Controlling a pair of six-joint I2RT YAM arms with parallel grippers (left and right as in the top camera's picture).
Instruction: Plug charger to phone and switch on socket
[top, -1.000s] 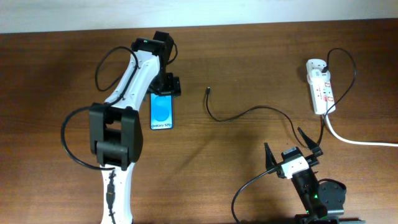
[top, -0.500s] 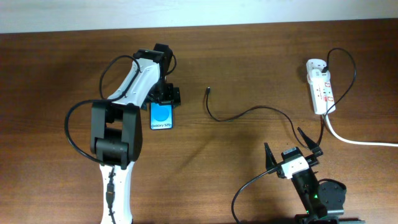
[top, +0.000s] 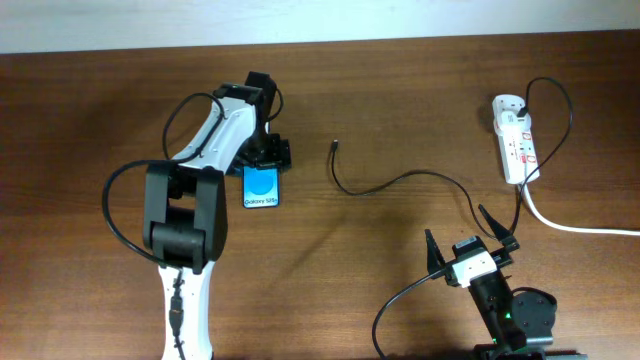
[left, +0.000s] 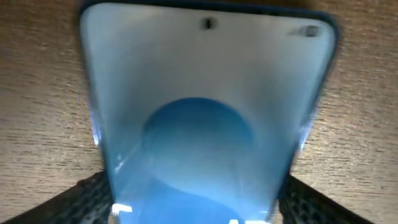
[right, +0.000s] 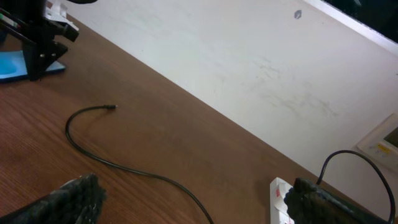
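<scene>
The left tool (top: 268, 152) sits over the upper end of the phone (top: 260, 187), left of centre in the overhead frame. In the left wrist view its dark textured fingers (left: 87, 199) stand on either side of the blue screen, close against its long edges. I cannot tell whether they press on it or only straddle it. Behind the tool, the white forearm runs from a black elbow in the lower left up toward the top of the frame, then the wrist folds back down onto the phone.

The right tool (top: 466, 240), at the lower right, is released, its fingers splayed wide with nothing between them, and its arm is folded low over its base.

The charger (top: 345, 190) lies loose on the brown wooden surface (top: 400, 280), its tip well apart from the phone, curving toward the right. The socket (top: 514, 140) lies at the upper right, with a thick white cord (top: 570, 225) trailing off the right edge. A white wall (top: 400, 18) borders the top.
</scene>
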